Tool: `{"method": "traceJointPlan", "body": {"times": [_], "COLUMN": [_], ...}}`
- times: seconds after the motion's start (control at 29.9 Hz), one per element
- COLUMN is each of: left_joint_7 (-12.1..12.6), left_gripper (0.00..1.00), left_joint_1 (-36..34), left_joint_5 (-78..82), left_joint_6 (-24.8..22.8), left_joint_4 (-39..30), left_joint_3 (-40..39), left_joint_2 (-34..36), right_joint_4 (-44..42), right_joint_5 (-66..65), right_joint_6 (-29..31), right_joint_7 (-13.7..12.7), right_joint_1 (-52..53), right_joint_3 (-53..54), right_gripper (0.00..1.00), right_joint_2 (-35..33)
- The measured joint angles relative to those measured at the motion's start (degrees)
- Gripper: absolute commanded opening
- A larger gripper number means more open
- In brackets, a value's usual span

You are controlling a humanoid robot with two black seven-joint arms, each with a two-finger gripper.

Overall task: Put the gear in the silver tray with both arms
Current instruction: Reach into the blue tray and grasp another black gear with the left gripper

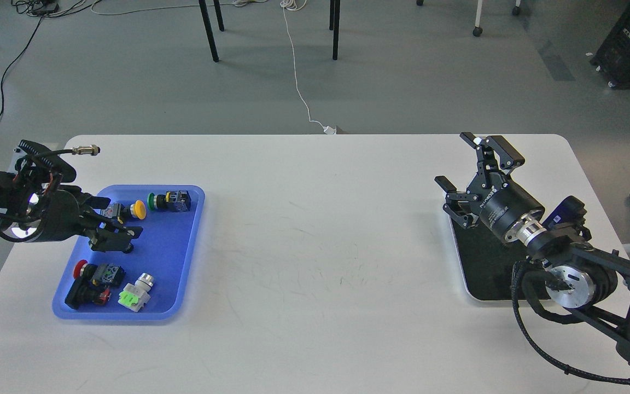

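Note:
The gear is a small black part in the middle of the blue tray; only a bit of it shows under my left gripper. My left gripper comes in low from the left and sits right over the gear, its two fingers wide apart and the gear under the near one. The silver tray, with a shiny rim and dark bottom, lies at the table's right side. My right gripper is open and empty, hovering over the silver tray's far left corner.
The blue tray also holds a yellow push button, a green button with a black block, a red button unit and a white and green switch. The white table spreads between the trays.

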Motion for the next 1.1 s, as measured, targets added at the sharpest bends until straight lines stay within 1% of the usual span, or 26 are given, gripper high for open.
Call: {"method": "traceJointPlan", "body": {"times": [0.1, 0.23, 0.33, 0.6, 0.77, 0.87, 0.9, 1.1], "left_joint_7": [0.0, 0.0, 0.0, 0.0, 0.0, 0.0, 0.0, 0.0], "left_gripper": [0.95, 0.95, 0.93, 0.85, 0.76, 0.74, 0.71, 0.69], "left_joint_1": [-0.7, -0.8, -0.8, -0.2, -0.1, -0.1, -0.2, -0.3], "left_joint_5": [0.2, 0.2, 0.2, 0.2, 0.2, 0.2, 0.2, 0.2], "left_joint_6": [1.8, 3.6, 4.0, 3.9, 3.8, 3.8, 3.9, 4.0], "left_joint_4": [3.3, 7.8, 9.5, 11.2, 11.3, 11.3, 11.4, 11.9], "left_joint_3": [3.2, 4.2, 4.4, 4.5, 5.2, 6.8, 7.1, 7.4], "left_joint_2": [-1.6, -3.9, -5.2, -6.7, -6.8, -6.8, -6.8, -7.7], "right_joint_4": [0.0, 0.0, 0.0, 0.0, 0.0, 0.0, 0.0, 0.1], "right_joint_5": [0.0, 0.0, 0.0, 0.0, 0.0, 0.0, 0.0, 0.0], "right_joint_6": [0.0, 0.0, 0.0, 0.0, 0.0, 0.0, 0.0, 0.0], "right_joint_7": [0.0, 0.0, 0.0, 0.0, 0.0, 0.0, 0.0, 0.0], "right_joint_1": [0.0, 0.0, 0.0, 0.0, 0.0, -0.1, -0.1, -0.4], "right_joint_3": [0.0, 0.0, 0.0, 0.0, 0.0, 0.0, 0.0, 0.0], "right_gripper": [0.97, 0.97, 0.97, 0.97, 0.97, 0.97, 0.97, 0.97], "right_joint_2": [0.0, 0.0, 0.0, -0.1, -0.1, -0.1, -0.1, -0.2]}}
